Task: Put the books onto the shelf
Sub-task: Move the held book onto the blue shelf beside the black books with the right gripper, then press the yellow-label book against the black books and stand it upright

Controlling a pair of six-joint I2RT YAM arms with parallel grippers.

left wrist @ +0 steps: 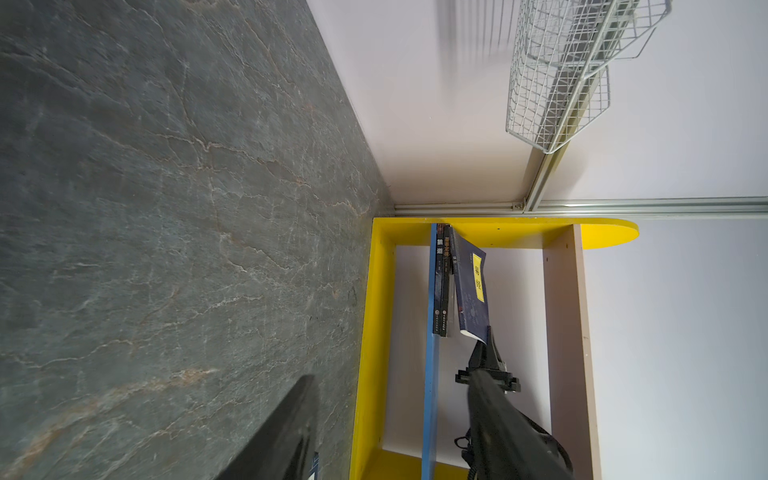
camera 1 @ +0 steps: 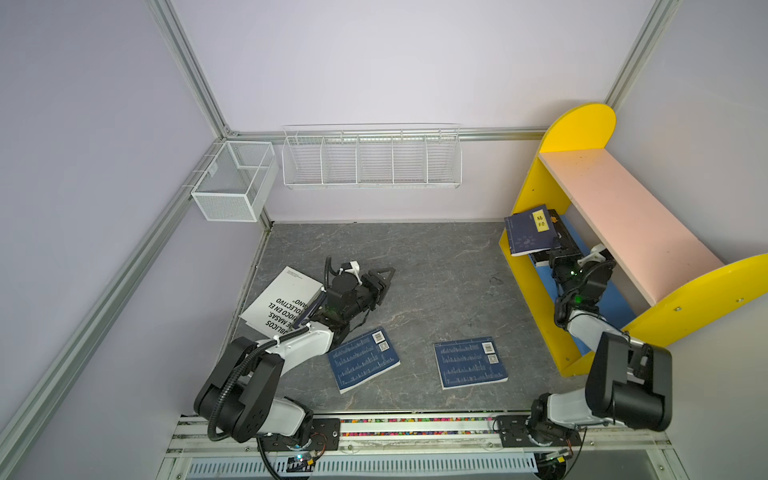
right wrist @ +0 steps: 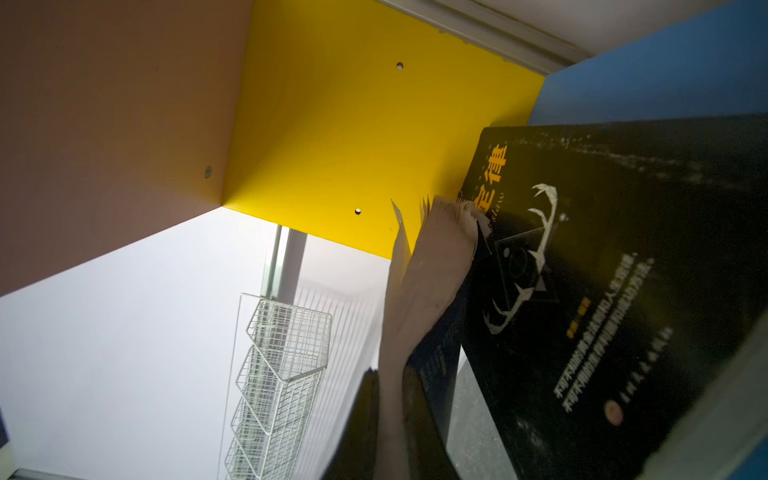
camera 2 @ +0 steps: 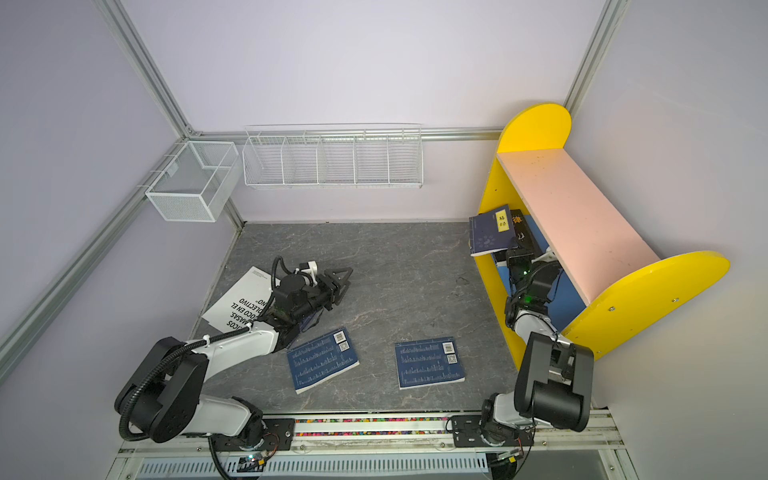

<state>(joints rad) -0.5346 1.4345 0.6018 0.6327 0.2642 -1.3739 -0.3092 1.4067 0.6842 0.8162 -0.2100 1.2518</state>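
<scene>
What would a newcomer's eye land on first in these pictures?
The bright yellow shelf at the right, where the right end effector holds a navy book tilted beside black books on the blue lower board. Next, two navy paperbacks lie barcode-up on the grey table, with a white book at its left edge.

Count on inspection: navy books point(camera 1: 363, 360) point(camera 1: 470, 363) point(camera 1: 532, 230), four visible; black books point(left wrist: 438, 291) point(left wrist: 446, 286), two; white book point(camera 1: 282, 297), shelf point(camera 1: 631, 216), wire rack point(camera 1: 371, 162), mesh basket point(camera 1: 232, 187), one each.
</scene>
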